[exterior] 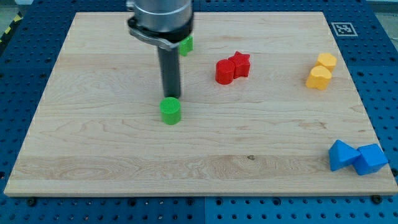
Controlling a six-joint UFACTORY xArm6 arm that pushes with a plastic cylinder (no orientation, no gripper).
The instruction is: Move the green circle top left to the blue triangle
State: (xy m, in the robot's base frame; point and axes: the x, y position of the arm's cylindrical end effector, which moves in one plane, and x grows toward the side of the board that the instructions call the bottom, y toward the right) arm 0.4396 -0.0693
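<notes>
The green circle (170, 111) is a short green cylinder lying left of the board's middle. My tip (171, 96) stands just above it in the view, touching or nearly touching its top edge. The blue triangle (341, 155) lies at the view's bottom right, touching a blue cube (371, 158) on its right. The green circle is far to the left of and above the blue triangle.
A second green block (186, 44) is partly hidden behind the arm near the view's top. A red cylinder (224, 71) and a red star (240, 64) touch at the middle top. Two yellow blocks (321, 70) sit at the right. The wooden board (93, 162) ends at blue pegboard.
</notes>
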